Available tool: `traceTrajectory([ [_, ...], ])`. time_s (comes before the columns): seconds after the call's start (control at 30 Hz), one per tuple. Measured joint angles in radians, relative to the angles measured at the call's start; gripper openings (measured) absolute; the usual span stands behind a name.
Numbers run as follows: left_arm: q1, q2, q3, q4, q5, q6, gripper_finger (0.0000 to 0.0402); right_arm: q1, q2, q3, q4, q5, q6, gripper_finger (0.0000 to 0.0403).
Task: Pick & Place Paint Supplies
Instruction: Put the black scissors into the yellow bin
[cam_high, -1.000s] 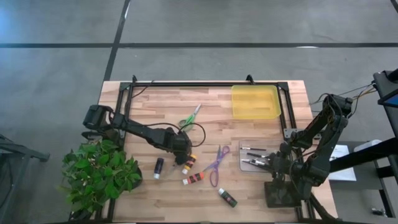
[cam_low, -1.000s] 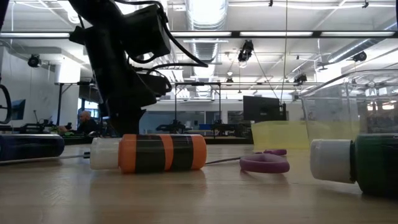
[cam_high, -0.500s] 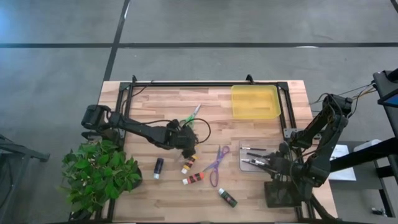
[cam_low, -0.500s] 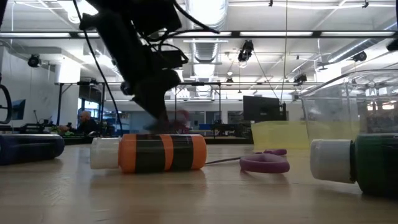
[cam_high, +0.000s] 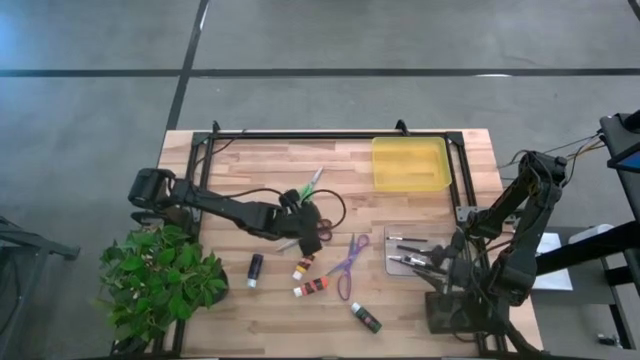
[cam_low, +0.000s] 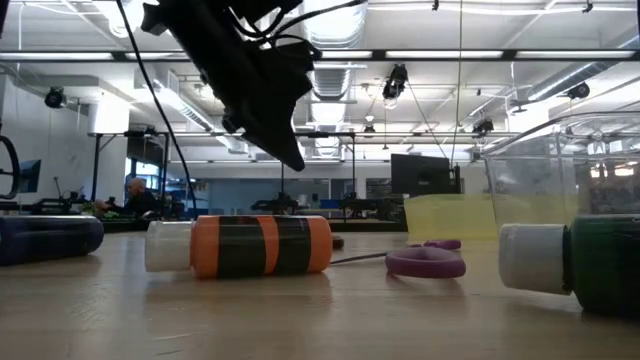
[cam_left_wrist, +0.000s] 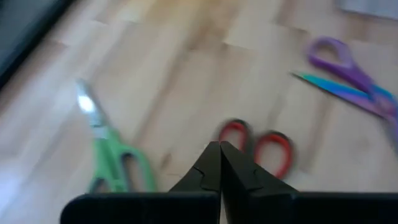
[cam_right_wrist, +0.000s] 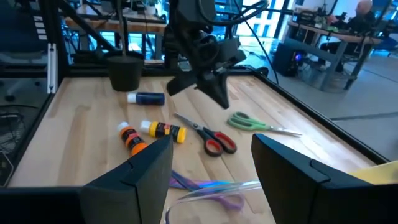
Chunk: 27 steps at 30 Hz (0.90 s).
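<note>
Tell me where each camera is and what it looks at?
High: overhead, facing down on the table and both arms.
Low: at tabletop height, looking across at the orange tube; left arm above.
Left wrist: past the shut left gripper at the red scissors.
Right wrist: between the open right gripper fingers.
Both wrist views share the red scissors.

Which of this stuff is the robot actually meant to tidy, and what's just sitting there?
Job: dark tube, yellow tube, orange tube, green tube, green scissors, red scissors, purple scissors, brushes.
Just there: potted plant, black frame.
</note>
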Motion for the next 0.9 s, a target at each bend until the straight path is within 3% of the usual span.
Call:
traceTrajectory([
  [0.13,0.0,0.0,0.0,0.002,0.144,0.081,0.0013,0.0,0.0,0.0,0.0,0.0,-0.013,0.0218],
  [0.4,0.005,0.008,0.0,0.013,0.273,0.214,0.0096,0.0,0.0,0.0,0.001,-0.001,-0.017,0.0218],
  [0.53,0.005,0.012,0.0,-0.044,0.292,0.227,0.0107,0.0,0.0,-0.001,0.001,-0.006,-0.021,0.0218],
  [0.9,0.006,0.017,-0.001,-0.254,0.292,0.067,0.0109,0.0,0.0,-0.001,0.004,-0.024,-0.024,0.0218],
])
